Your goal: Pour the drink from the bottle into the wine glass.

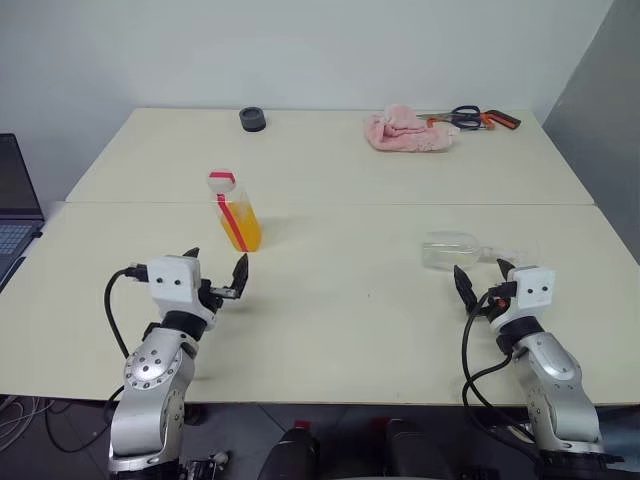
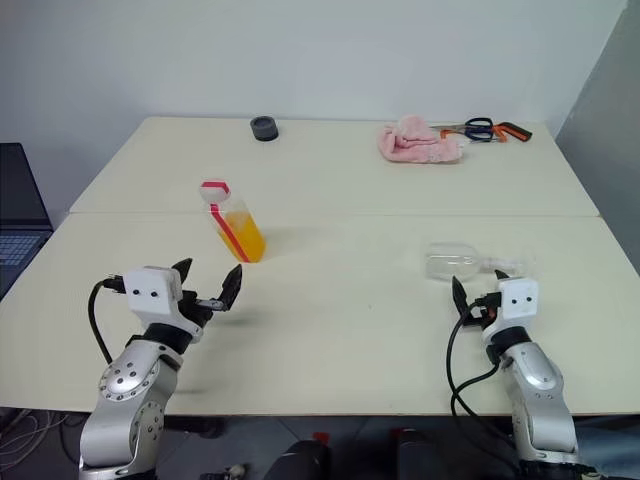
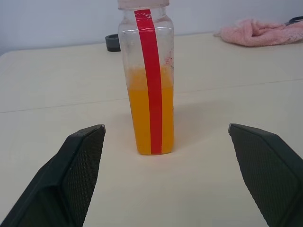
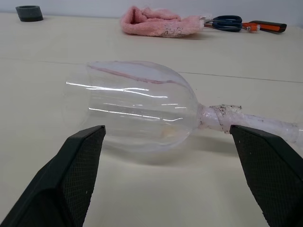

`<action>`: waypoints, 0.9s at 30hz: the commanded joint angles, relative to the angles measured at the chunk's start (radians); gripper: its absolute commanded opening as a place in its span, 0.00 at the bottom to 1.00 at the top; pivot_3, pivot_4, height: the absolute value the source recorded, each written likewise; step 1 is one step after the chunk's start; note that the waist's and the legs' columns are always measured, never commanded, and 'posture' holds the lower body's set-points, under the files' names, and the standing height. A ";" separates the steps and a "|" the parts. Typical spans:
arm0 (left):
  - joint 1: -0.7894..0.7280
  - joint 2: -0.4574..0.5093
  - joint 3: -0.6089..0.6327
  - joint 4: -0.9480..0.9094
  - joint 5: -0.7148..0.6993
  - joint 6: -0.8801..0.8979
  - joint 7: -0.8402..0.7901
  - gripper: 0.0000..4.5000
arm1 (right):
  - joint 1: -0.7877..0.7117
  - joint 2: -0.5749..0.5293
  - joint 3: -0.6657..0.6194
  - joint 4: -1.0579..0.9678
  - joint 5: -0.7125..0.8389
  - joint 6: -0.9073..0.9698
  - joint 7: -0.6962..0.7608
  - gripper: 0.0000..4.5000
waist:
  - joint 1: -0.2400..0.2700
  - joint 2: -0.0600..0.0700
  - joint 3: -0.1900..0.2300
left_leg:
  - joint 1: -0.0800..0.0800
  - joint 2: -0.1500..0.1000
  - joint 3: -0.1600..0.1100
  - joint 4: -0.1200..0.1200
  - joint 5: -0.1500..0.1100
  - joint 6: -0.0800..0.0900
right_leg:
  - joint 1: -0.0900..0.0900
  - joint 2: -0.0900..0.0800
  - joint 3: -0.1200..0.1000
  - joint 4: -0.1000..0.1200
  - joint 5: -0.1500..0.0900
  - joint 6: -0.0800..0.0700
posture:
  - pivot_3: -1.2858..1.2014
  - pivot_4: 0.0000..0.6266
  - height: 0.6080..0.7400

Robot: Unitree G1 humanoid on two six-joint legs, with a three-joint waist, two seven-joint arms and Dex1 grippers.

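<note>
Both grippers spread, empty. Glass (image 4: pixel 135 111) lies toppled ahead of right gripper (image 1: pixel 482 276): stand it first. Bottle (image 3: pixel 147 85) upright before left gripper (image 1: pixel 215 268).

My two arms wore silver-grey metal shells with round screwed joint housings, each wrist carried a white boxy block with two small dark holes, black cables looped beside both forearms, my left gripper (image 1: pixel 215 275) and right gripper (image 1: pixel 482 282) had black, finely textured, tapering fingers (image 3: pixel 75 175).

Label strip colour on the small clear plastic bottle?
Red, a vertical strip on the small clear plastic bottle; clearest in the left wrist view.
</note>
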 commanded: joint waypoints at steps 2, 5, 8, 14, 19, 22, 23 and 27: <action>-0.004 0.012 -0.002 -0.038 0.001 -0.019 -0.007 0.99 | -0.007 0.001 -0.017 -0.030 -0.003 -0.025 -0.013 1.00 | 0.000 0.000 0.000 | 0.000 0.000 0.000 0.000 0.000 0.000 | 0.000 0.000 0.000 0.000 0.000 0.000 | 0.52 0.24 1.00; -0.006 0.017 -0.008 -0.044 0.011 -0.006 -0.003 0.99 | -0.007 0.002 -0.017 -0.031 -0.002 -0.025 -0.015 1.00 | 0.000 0.000 0.000 | 0.000 0.000 0.000 0.000 0.000 0.000 | 0.000 0.000 0.000 0.000 0.000 0.000 | 0.52 0.24 1.00; -0.007 0.020 -0.010 -0.046 0.011 -0.002 -0.001 0.99 | -0.007 0.003 -0.016 -0.032 0.001 -0.024 -0.017 1.00 | 0.000 0.000 0.000 | 0.000 0.000 0.001 0.000 0.000 0.000 | 0.000 0.000 0.001 0.000 0.000 0.000 | 0.52 0.24 1.00; -0.013 0.031 0.017 -0.044 -0.012 -0.045 -0.026 0.99 | -0.007 0.005 -0.014 -0.028 0.002 -0.031 -0.015 1.00 | 0.000 0.000 0.000 | 0.000 0.000 0.001 0.000 0.000 0.000 | 0.000 0.000 0.001 0.000 0.000 0.000 | 0.52 0.24 1.00; -0.031 0.020 0.034 -0.038 -0.034 -0.090 -0.026 0.99 | -0.009 0.006 -0.017 -0.019 0.007 -0.042 -0.011 1.00 | 0.000 0.000 0.000 | 0.000 0.000 0.002 0.000 0.000 0.000 | 0.000 0.000 0.002 0.000 0.000 0.000 | 0.52 0.24 1.00; -0.037 0.019 0.037 -0.028 -0.029 -0.096 -0.010 0.99 | -0.012 0.004 -0.020 -0.010 0.009 -0.048 -0.008 1.00 | 0.000 0.000 0.000 | 0.000 0.000 0.003 0.000 0.000 0.000 | 0.000 0.000 0.002 0.000 0.000 0.000 | 0.52 0.24 1.00; -0.041 0.012 0.046 -0.024 -0.039 -0.095 -0.001 0.99 | -0.012 0.003 -0.021 -0.007 0.011 -0.050 -0.006 1.00 | 0.000 0.000 0.000 | 0.000 0.000 0.003 0.000 0.000 0.000 | -0.001 0.000 0.003 0.000 0.000 0.000 | 0.52 0.24 1.00; -0.044 0.002 0.063 -0.019 -0.051 -0.090 0.020 0.99 | -0.011 -0.003 -0.020 -0.002 0.016 -0.058 0.009 1.00 | 0.000 0.000 0.000 | 0.001 0.001 0.005 0.000 0.000 0.000 | -0.001 0.001 0.005 0.001 0.000 0.000 | 0.52 0.24 1.00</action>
